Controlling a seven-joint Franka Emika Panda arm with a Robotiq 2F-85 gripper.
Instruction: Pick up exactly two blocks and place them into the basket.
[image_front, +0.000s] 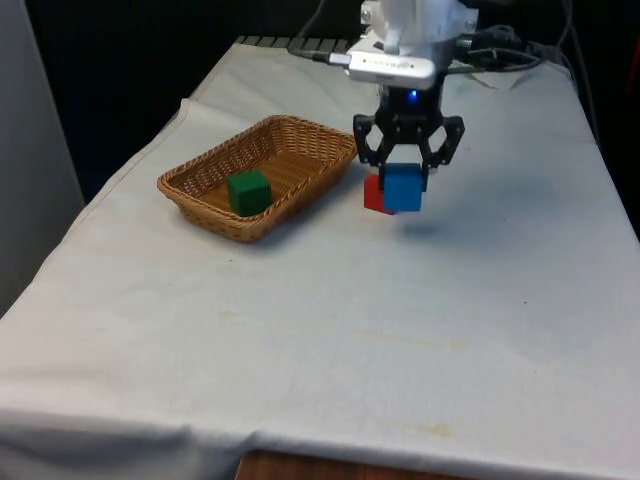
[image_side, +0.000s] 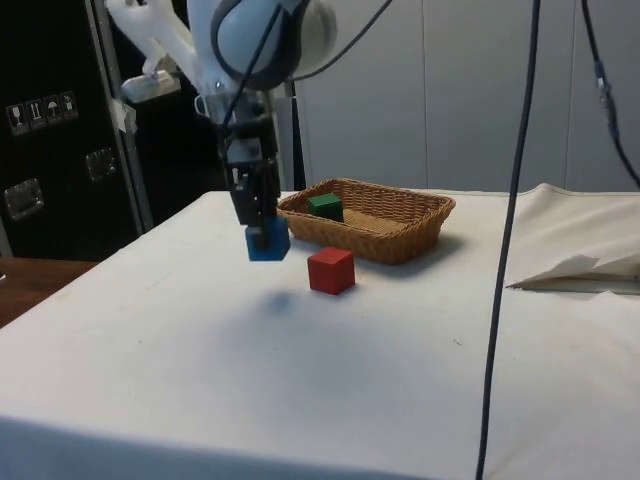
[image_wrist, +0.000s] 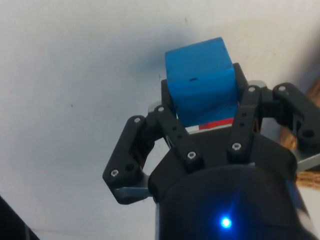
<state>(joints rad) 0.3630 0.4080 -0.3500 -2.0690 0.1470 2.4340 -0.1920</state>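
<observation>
Nearest the front camera, bare white cloth covers the table (image_front: 300, 340), wrinkled toward the near edge, with a strip of brown wood under the hem.

Mid-table: claw (image_front: 405, 180) pinching the blue block (image_front: 404, 188) between its two black fingers, block lifted clear of the cloth, faint shadow on the cloth beneath it. Side view shows the same, claw (image_side: 262, 232) pointing straight down, blue block (image_side: 268, 243) hanging off the surface. Wrist view: claw (image_wrist: 202, 112) pressed on opposite faces of the blue block (image_wrist: 200, 85), cloth under it.

Red block (image_front: 375, 195) sits on the cloth just behind the blue one in the front view, partly hidden by it. Side view puts the red block (image_side: 331, 270) flat on the table, apart from the held block, between claw and basket.

Wicker basket (image_front: 300, 135), rectangular, brown, lies toward the front view's left, a bit farther back than the claw. Green block (image_front: 248, 192) rests inside it, near its closer end. Side view: basket (image_side: 400, 235) beyond the red block, green block (image_side: 324, 206) inside near the end closest to the arm.

White arm rises behind the claw.
</observation>
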